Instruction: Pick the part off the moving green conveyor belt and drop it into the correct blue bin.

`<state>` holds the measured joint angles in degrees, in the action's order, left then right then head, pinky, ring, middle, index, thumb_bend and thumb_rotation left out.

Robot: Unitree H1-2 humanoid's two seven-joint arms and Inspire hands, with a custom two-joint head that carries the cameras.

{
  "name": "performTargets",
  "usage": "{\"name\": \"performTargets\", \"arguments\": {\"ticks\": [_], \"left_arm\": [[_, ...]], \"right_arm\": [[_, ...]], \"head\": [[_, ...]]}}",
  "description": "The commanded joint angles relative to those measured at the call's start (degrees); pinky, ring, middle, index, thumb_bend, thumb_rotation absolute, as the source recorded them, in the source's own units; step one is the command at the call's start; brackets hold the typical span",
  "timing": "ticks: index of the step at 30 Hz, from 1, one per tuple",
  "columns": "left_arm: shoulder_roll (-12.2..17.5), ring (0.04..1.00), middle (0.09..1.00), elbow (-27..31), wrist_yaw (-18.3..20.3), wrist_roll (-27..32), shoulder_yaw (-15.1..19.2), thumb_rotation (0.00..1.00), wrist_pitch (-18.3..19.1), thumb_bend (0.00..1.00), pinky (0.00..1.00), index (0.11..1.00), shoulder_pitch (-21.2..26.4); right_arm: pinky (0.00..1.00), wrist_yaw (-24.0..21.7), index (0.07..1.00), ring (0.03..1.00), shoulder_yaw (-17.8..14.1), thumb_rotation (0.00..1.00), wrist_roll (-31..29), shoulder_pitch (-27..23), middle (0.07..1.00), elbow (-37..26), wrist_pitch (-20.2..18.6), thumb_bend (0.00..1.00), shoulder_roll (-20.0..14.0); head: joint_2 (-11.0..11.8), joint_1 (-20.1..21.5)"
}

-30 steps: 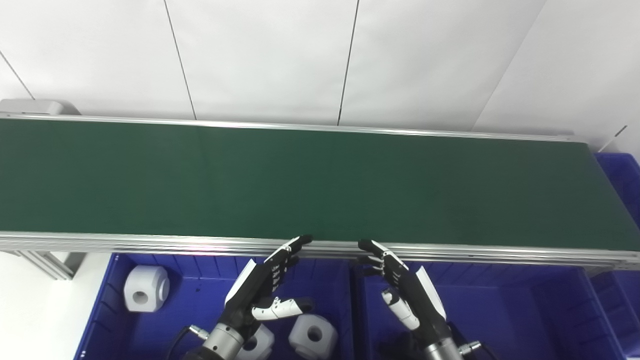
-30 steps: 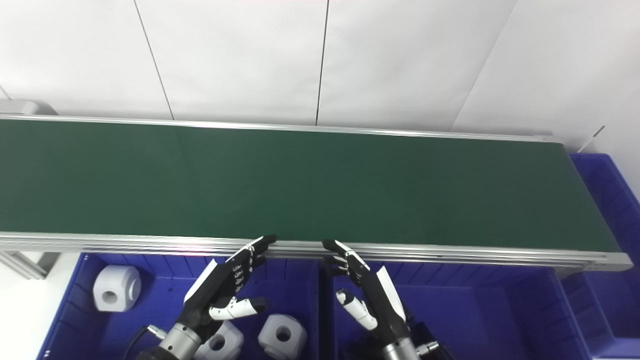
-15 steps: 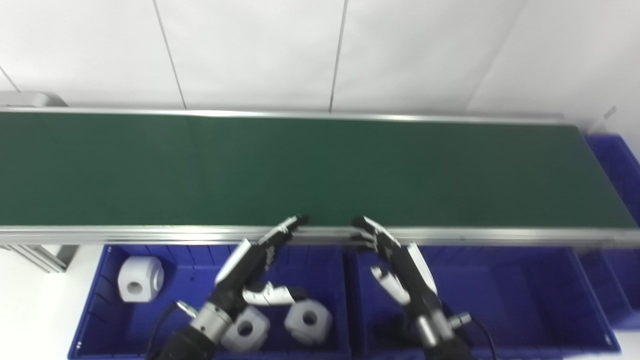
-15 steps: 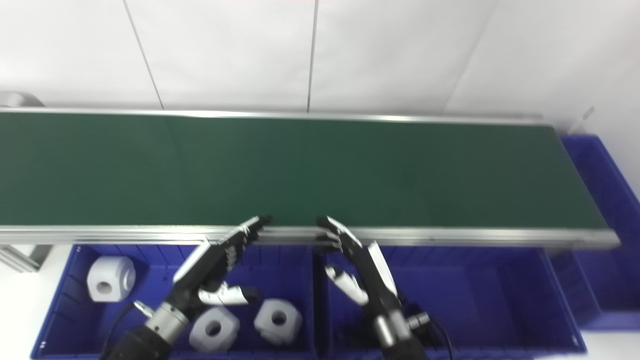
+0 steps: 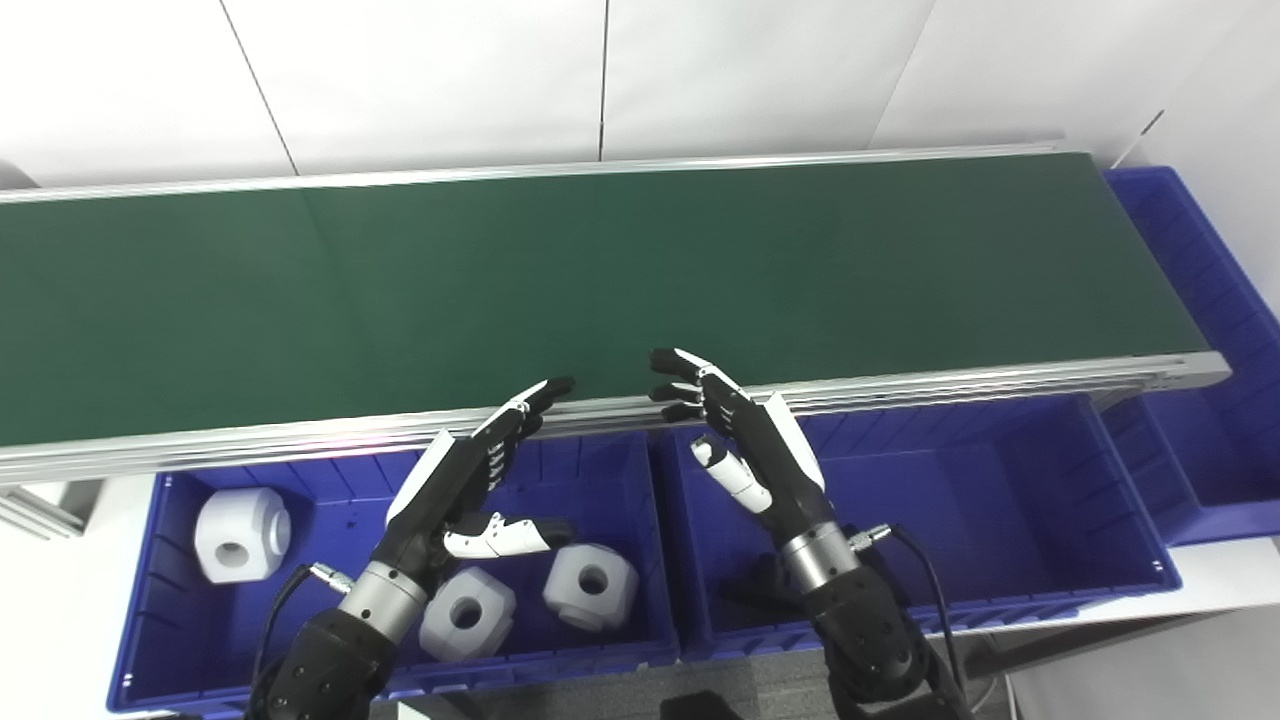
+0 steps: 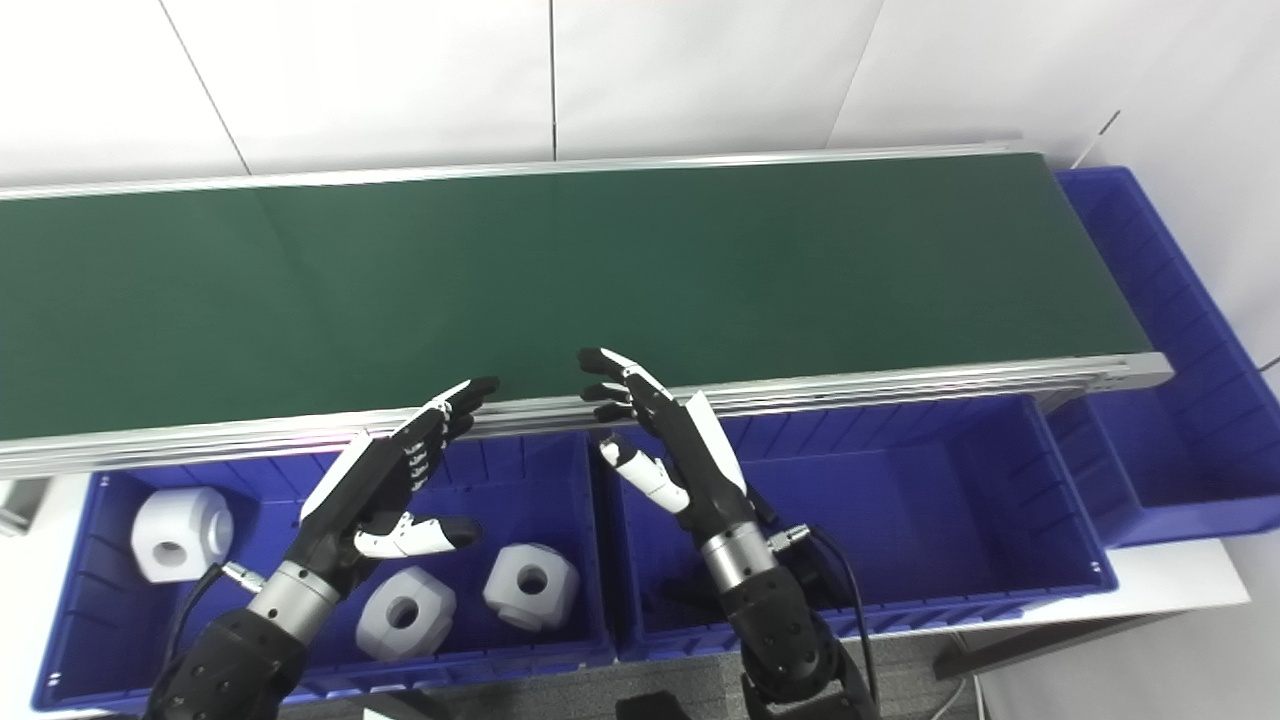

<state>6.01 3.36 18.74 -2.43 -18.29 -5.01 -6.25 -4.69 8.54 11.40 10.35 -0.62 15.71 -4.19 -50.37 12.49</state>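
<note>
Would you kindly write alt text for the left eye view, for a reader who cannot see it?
Two open robot hands, left hand and right hand, hover at the near edge of a bare green conveyor belt. Below, the left blue bin holds three white parts; the blue bin on the right shows none.

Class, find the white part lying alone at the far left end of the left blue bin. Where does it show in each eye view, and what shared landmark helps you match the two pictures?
Left eye view: the lone white part sits lower left, near the left blue bin's left wall.
Right eye view: same part, closer to the picture's left edge.
Shared landmark: the left hand, just right of it.
</note>
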Motion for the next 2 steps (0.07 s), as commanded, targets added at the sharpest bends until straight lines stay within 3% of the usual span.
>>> {"name": "performTargets", "arguments": {"ticks": [1,2], "left_arm": [[-0.50,0.995,0.975,1.48,0.12,0.12,-0.48,0.54,-1.20,0.94,1.00,0.905,0.76],[-0.61,0.996,0.976,1.26,0.07,-0.21,-0.75,0.54,-1.17,0.94,1.00,0.906,0.67]], "right_arm": [[0.69,-0.10,0.852,0.773,0.01,1.00,-0.61,-0.56,0.849,-1.67,0.29,0.81,-0.21],[0.69,0.01,0.852,0.773,-0.07,1.00,-0.59,-0.43,0.849,-1.46,0.62,0.81,-0.39]], "head": [[0.23,-0.44],[0.95,-1.46]]}}
